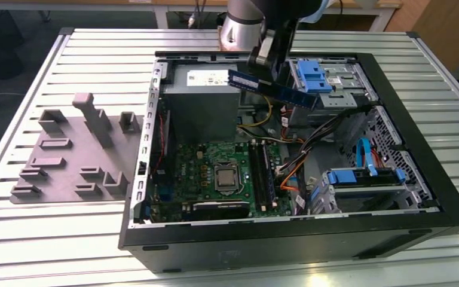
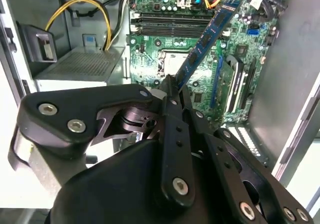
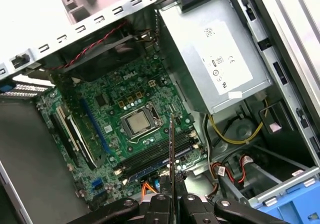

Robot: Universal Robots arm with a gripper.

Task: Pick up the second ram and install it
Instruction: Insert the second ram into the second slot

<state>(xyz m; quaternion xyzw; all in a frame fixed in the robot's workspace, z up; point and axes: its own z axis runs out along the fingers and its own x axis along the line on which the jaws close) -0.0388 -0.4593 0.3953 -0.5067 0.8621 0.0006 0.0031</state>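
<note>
1. Firmly, the arm's black metal fingers [image 2: 175, 134] pinched the middle of the thin, flat, dark memory stick [image 2: 207, 36], one finger pressed against each face.
2. Seen in the exterior view, the memory stick hung tilted in the air over the open black computer case [image 1: 293, 239], between the grey metal power supply [image 1: 201, 104] and the blue plastic drive bracket [image 1: 313, 78].
3. It stood clear of the green motherboard [image 3: 125, 99] and its long black slots [image 3: 160, 154], edge-on above them in the first wrist view.
4. The case lay on its side on the slatted metal bench [image 1: 94, 54], with the grey plastic holder [image 1: 70, 155] just beside it on the exterior view's left.
</note>
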